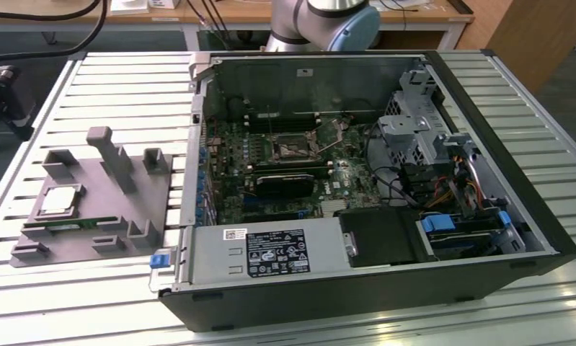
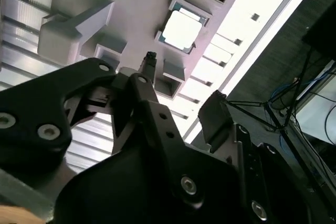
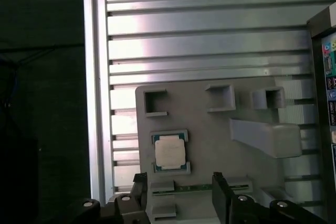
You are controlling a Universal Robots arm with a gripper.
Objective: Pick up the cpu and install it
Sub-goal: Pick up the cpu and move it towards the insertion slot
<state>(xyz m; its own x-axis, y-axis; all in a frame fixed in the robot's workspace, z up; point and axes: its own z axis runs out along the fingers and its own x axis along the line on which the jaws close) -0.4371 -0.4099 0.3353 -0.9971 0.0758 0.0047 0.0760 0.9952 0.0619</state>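
One claw (image 3: pixel 178 178): spread wide with nothing between the jaws in both wrist views (image 2: pixel 182 80); hanging over the grey holder (image 3: pixel 210 145), clear of the chip.
cpu (image 3: pixel 169 152): flat, silver top up, seated in its square recess of the holder; just beyond the fingertips in the first wrist view, further off past them in the second wrist view (image 2: pixel 182 29); at the lower left of the frame in the exterior view (image 1: pixel 59 201).
memory stick (image 3: pixel 197 187): thin green strip in a slot beside the cpu, farther from the claw than the chip.
worktop (image 1: pixel 124 79): slatted metal, carrying the holder at the exterior view's left and the computer case (image 1: pixel 365 295) at its centre and right.
progress: early, by the look of it; cpu untouched in the holder, no grasp made yet; pick-up, carry and seating all left to do.
socket (image 1: pixel 293 149): middle of the board inside the open case, apparently unfilled, though too small to be sure.
exterior view: supplies the case interior, the socket, and the wide gap between holder and socket.
wrist views: supply the jaw spread and the claw's line-up over the holder.
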